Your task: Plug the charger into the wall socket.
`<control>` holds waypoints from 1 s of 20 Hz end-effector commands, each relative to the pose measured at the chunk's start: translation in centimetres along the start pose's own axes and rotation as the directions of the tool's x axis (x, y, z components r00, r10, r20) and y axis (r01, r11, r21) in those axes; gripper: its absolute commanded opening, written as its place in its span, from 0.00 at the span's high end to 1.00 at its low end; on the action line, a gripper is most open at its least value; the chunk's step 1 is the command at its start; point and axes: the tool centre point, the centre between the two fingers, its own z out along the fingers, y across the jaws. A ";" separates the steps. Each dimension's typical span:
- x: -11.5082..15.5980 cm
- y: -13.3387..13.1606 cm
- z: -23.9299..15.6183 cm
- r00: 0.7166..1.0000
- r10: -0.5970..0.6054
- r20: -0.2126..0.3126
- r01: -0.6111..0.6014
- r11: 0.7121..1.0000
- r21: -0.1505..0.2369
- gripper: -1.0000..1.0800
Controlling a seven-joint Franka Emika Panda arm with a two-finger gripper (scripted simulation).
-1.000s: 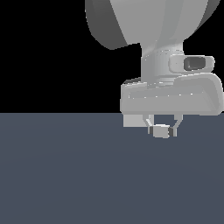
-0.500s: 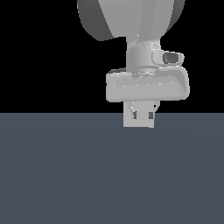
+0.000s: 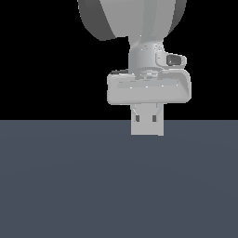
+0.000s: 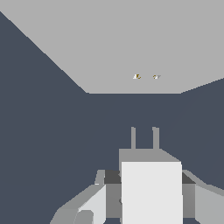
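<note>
In the wrist view my gripper (image 4: 151, 203) is shut on the charger (image 4: 151, 192), an off-white block with two thin prongs (image 4: 133, 138) pointing at the wall socket (image 4: 131, 43). The socket is a flat light-grey plate with two tiny holes (image 4: 137, 76). The prongs line up roughly with the holes and stand apart from the plate. In the exterior view the socket (image 3: 147, 128) stands upright behind my gripper's hand (image 3: 148, 88), and the fingers show in front of it.
A dark blue-grey table surface (image 3: 69, 186) fills the lower half of the exterior view. The arm's large grey link (image 3: 135, 18) hangs above the hand. Nothing else stands nearby.
The hand with the charger has moved to the exterior view's left and slightly up, and now sits in front of the socket plate. The grip has not changed.
</note>
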 end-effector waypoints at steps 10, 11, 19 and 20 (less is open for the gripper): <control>0.0 0.2 0.1 1.000 0.009 0.000 -0.009 1.000 -0.001 1.00; 0.2 0.2 0.1 1.000 0.009 0.000 -0.009 1.000 -0.001 1.00; 2.3 0.2 0.2 1.000 0.009 0.000 -0.009 1.000 -0.001 1.00; 2.7 0.2 0.3 1.000 0.009 0.000 -0.009 1.000 -0.001 1.00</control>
